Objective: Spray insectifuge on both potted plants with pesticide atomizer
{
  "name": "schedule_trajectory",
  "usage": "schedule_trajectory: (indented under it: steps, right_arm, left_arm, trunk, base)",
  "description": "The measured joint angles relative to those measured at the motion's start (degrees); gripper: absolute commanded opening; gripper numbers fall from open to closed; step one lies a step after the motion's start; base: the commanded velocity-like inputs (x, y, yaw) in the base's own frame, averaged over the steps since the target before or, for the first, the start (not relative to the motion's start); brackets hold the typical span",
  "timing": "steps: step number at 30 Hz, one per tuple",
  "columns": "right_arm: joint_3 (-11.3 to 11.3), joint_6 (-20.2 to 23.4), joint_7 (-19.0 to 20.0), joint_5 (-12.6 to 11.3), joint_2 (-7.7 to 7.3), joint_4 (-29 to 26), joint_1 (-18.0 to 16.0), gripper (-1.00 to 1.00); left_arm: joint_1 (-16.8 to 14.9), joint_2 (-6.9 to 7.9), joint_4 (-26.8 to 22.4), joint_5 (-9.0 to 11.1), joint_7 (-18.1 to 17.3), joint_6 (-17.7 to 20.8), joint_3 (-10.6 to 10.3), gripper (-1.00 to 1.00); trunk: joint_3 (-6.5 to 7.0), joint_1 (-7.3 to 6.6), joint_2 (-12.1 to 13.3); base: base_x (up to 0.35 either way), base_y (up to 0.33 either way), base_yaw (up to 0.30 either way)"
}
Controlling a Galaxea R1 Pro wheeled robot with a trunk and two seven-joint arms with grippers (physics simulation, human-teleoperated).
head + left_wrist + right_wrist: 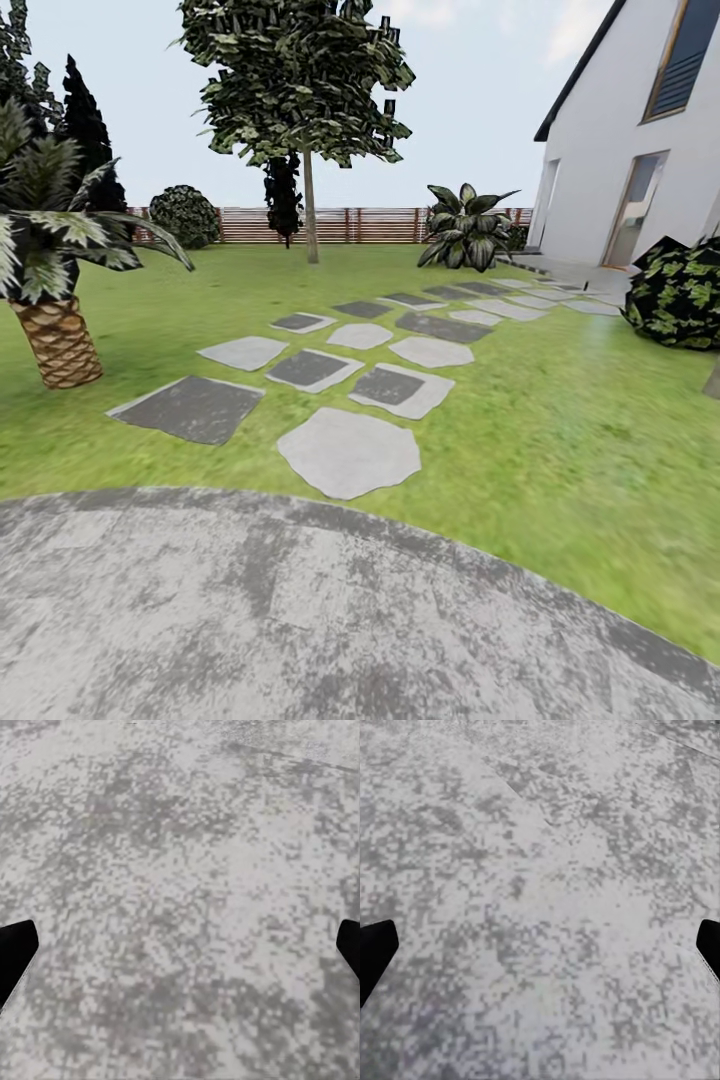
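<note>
I stand on the round mottled grey patio (300,620) of the garden, with green lawn (560,420) ahead. The atomizer and the two small potted plants are out of view. In the left wrist view my left gripper (180,952) is open, its black fingertips (15,952) far apart over bare paving. In the right wrist view my right gripper (540,952) is open too, black fingertips (375,952) at both edges, with nothing between them but the patio (540,870).
A path of grey stepping stones (350,450) runs over the lawn toward the white house (640,150) at right. A big palm (55,290) stands at left, a tree (305,90) and slatted fence (350,225) behind, a dark bush (680,295) at right.
</note>
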Motion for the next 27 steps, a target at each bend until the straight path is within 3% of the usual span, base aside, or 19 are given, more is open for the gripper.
schedule_trajectory:
  steps: [27]
  right_arm:
    - [0.00, 0.00, 0.02, 0.00, 0.00, 0.00, 0.00, 1.00]
  left_arm:
    - [0.00, 0.00, 0.00, 0.01, 0.00, 0.00, 0.00, 1.00]
  trunk:
    - [0.00, 0.00, 0.00]
  base:
    - [0.339, 0.000, 0.000]
